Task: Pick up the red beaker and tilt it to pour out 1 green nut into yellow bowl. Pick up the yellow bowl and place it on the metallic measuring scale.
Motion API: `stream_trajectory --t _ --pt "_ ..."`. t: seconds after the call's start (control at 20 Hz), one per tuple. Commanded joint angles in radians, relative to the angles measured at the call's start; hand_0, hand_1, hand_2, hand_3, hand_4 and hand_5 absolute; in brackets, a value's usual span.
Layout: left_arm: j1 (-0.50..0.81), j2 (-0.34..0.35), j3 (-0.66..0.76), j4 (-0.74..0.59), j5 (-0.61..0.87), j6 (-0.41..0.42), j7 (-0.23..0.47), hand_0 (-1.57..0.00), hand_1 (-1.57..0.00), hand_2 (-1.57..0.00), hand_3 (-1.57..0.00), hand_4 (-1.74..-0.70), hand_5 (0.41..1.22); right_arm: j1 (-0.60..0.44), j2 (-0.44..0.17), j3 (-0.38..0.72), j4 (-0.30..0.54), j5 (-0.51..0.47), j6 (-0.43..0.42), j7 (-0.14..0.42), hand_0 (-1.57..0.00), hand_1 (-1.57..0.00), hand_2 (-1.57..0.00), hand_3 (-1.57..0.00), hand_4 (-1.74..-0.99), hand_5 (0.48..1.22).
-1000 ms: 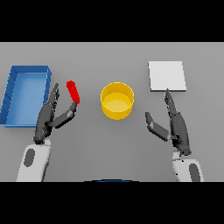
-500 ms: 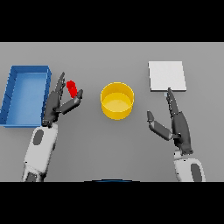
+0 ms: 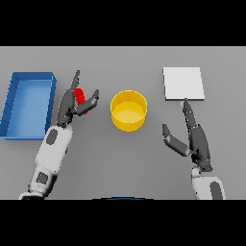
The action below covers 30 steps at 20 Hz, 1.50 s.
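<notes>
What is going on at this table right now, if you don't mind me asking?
The robot's left hand is at the small red beaker, its fingers and thumb on either side but not yet closed round it. The round yellow bowl sits untouched at the table's middle, and the flat metallic measuring scale lies bare beyond it to the right. The right hand rests open nearby. A blue tray stands at the left.

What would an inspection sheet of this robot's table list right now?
Surface: grey table, flat, no spills.
Job's things: red beaker between the left hand's fingers and thumb; yellow bowl at the centre, upright; metallic scale at the far right, bare.
Clutter: blue tray at the far left.
Hands: left hand around the beaker, not yet closed; right hand open, below the scale, holding nothing.
Cables: nothing seen.
Surroundings: nothing seen.
</notes>
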<state>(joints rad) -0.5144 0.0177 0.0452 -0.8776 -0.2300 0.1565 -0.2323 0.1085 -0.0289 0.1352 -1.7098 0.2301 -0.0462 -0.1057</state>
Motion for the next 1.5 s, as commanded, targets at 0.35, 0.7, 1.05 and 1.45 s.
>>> stream_trajectory --t 0.35,0.7,1.05,1.45 --pt "-0.049 -0.033 0.048 0.09 0.018 0.043 -0.13 -1.06 -1.08 -1.07 -0.89 -1.57 1.036 -0.023 -0.003 0.0 0.015 0.019 -0.01 0.016 0.0 0.0 0.0 0.0 -1.24 0.693" --pt "-0.06 -0.036 0.055 0.093 0.034 0.068 -0.145 -1.46 -1.47 -1.47 -1.42 -1.69 1.129 -0.036 0.006 0.003 0.037 0.033 -0.023 0.007 0.0 0.0 0.0 0.0 -1.186 0.67" --pt "-0.086 0.066 -0.066 -0.065 -0.072 0.026 -0.029 -1.55 -1.55 -1.55 -1.54 -1.73 1.134 -0.025 -0.011 0.005 0.038 0.081 -0.053 -0.026 0.0 0.0 0.0 0.0 -1.103 0.656" --pt "-0.13 0.168 -0.255 -0.138 -0.265 -0.05 0.124 -1.56 -1.56 -1.56 -1.55 -1.74 1.136 -0.016 -0.01 0.01 0.021 0.073 -0.041 -0.022 0.0 0.0 0.0 0.0 -1.092 0.664"
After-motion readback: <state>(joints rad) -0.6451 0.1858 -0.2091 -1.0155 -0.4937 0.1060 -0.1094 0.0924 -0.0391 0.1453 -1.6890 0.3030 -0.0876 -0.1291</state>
